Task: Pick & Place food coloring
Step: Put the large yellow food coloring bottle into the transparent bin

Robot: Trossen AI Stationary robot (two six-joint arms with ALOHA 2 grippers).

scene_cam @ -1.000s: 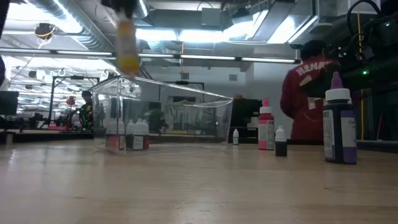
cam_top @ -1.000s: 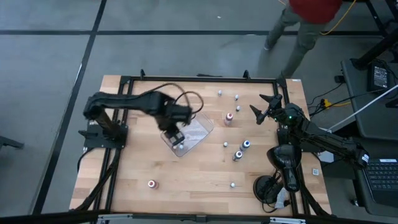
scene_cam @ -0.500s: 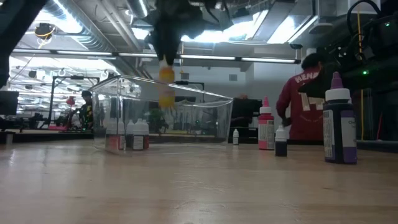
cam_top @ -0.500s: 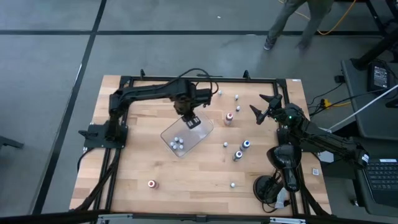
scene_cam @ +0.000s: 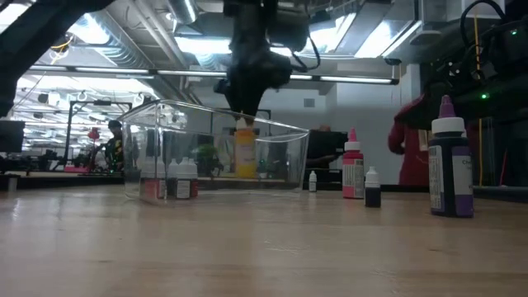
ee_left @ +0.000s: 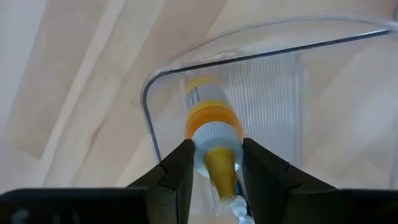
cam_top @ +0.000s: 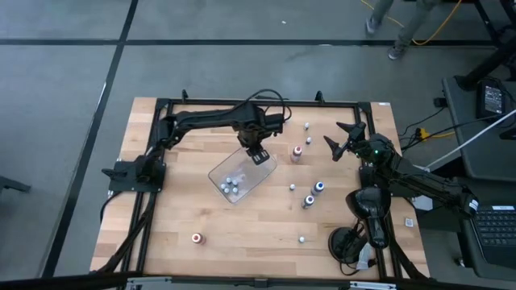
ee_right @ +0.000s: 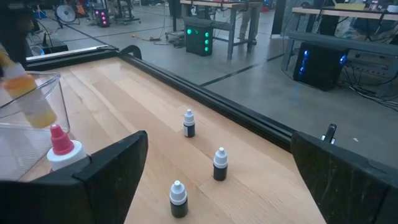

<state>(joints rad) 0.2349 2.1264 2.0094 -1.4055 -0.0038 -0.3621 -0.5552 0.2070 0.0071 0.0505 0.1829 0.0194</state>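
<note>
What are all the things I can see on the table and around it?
Orange-yellow bottle: one, held upright inside the tray's far end.
Clear tray: one, see-through, table middle.
Bottles in tray: about five, pale caps, near end.
Loose bottles: about eight, pink, blue, pale, mostly on the table's right half; one pink-capped near the front left.
Wooden table: one, light wood.
Person: legs only, on the floor beyond the table.
Left gripper: shut on the orange-yellow bottle.
Right gripper: open, waiting by the far right edge.
</note>
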